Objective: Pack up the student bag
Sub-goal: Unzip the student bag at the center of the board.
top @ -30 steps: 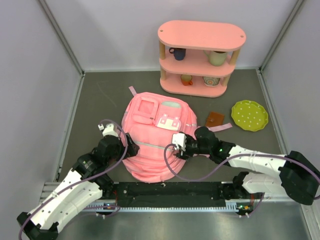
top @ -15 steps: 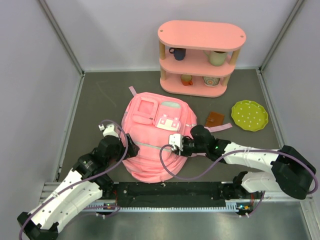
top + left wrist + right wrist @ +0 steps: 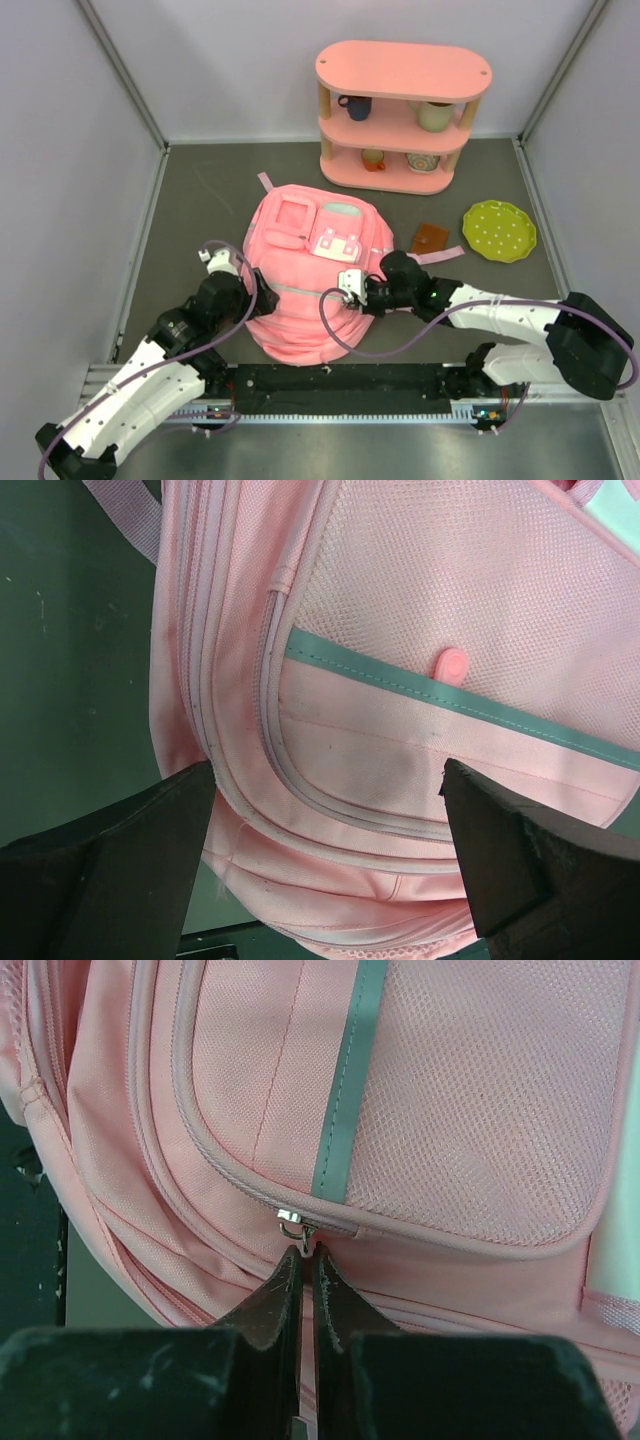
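- One student bag [image 3: 305, 265] is being borne flat on the surface [image 3: 200, 190], front pockets up, between the two arms. Its long axis is running from the near edge toward the back.
- The left gripper [image 3: 325, 815] is being held wide apart over the bag's left flank, with nothing being gripped.
- The right gripper [image 3: 305, 1253] is being kept narrow, jaws pressed together, at the bag's right side. It is much the nearer to the zip.
- The zipper pull [image 3: 292, 1222] is being touched at its lower end by the right fingertips and appears to be pinched.
- The zipper track [image 3: 215, 1165] is curving away around the pocket corner on one side of the pull. A draw along that seam is judged to be needed, though the opening direction cannot be told.
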`<state>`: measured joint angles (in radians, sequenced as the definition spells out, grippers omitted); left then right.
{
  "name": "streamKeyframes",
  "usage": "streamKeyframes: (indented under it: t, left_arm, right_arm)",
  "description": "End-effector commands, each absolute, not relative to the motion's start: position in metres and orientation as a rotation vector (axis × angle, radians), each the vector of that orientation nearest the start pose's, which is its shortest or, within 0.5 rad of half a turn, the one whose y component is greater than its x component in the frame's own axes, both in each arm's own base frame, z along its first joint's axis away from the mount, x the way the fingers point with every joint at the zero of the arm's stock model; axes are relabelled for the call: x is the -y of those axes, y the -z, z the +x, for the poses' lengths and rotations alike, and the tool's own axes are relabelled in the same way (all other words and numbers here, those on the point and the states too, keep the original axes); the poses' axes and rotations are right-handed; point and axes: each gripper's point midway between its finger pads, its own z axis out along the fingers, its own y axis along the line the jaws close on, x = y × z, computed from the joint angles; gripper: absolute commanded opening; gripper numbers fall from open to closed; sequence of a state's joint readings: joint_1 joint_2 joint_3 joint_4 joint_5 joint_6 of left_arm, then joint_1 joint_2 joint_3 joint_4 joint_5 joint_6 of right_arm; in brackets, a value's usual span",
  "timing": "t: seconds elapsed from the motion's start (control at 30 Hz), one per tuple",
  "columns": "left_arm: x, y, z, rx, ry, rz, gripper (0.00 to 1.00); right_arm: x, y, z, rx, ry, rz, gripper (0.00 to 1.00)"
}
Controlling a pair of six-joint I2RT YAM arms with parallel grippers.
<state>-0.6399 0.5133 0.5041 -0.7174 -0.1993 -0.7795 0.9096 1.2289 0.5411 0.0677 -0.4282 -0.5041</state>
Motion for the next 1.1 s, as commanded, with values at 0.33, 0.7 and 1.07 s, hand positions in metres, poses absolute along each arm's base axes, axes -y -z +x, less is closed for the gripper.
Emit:
streamKeyframes:
  t: [0.33, 0.7, 1.07]
  left_arm:
    - [0.136, -0.114, 0.172, -2.303, 0.612, -0.249, 0.98]
    - [0.136, -0.115, 0.172, -2.305, 0.614, -0.254, 0.98]
    - [0.135, -0.119, 0.174, -2.269, 0.643, -0.326, 0.98]
  right_arm:
    - [-0.318, -0.143, 0.146, -1.368, -0.763, -1.434, 0.11]
    - [-0.326, -0.124, 0.149, -1.453, -0.795, -1.420, 0.00]
    - [-0.325, -0.137, 0.136, -1.720, -0.651, -1.338, 0.00]
